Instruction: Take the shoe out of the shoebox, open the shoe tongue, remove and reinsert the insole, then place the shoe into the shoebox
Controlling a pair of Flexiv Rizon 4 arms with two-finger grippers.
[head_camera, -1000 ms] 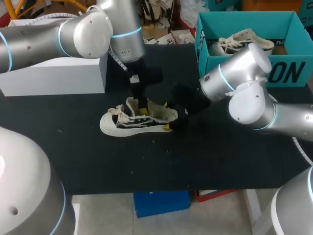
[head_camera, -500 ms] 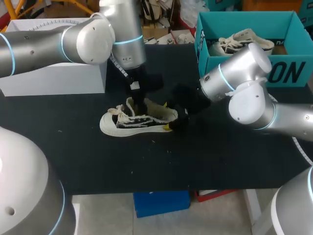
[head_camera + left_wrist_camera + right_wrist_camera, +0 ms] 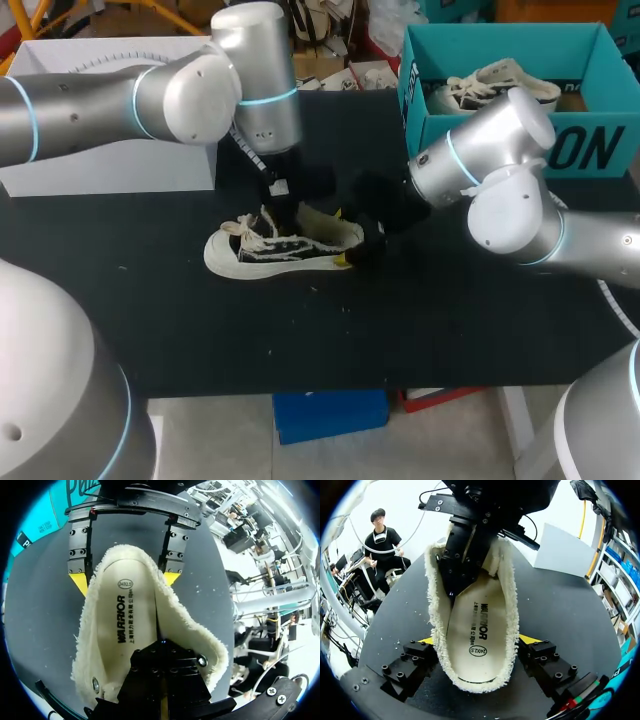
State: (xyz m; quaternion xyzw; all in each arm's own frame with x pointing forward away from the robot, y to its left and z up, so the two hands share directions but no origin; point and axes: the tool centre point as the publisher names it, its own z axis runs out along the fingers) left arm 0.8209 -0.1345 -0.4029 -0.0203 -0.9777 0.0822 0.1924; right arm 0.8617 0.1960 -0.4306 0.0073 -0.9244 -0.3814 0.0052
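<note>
Main risk: the left gripper (image 3: 159, 652), fingers pressed together w/ tips down inside the sneaker (image 3: 285, 245), may skid off the insole (image 3: 127, 625) w/o catching its edge; whether anything is nipped can't be told. A hard pull could also drag the whole sneaker out of the right gripper (image 3: 476, 642), which is clamped on the heel from both sides. The sneaker sits mid-tabletop (image 3: 450, 330), toe to the robot's left: black canvas, white sole, cream laces, shaggy cream fleece lining, mouth wide open, insole flat w/ dark print. At the far right corner, the teal shoebox (image 3: 500, 30) holds a 2nd sneaker (image 3: 495, 85).
</note>
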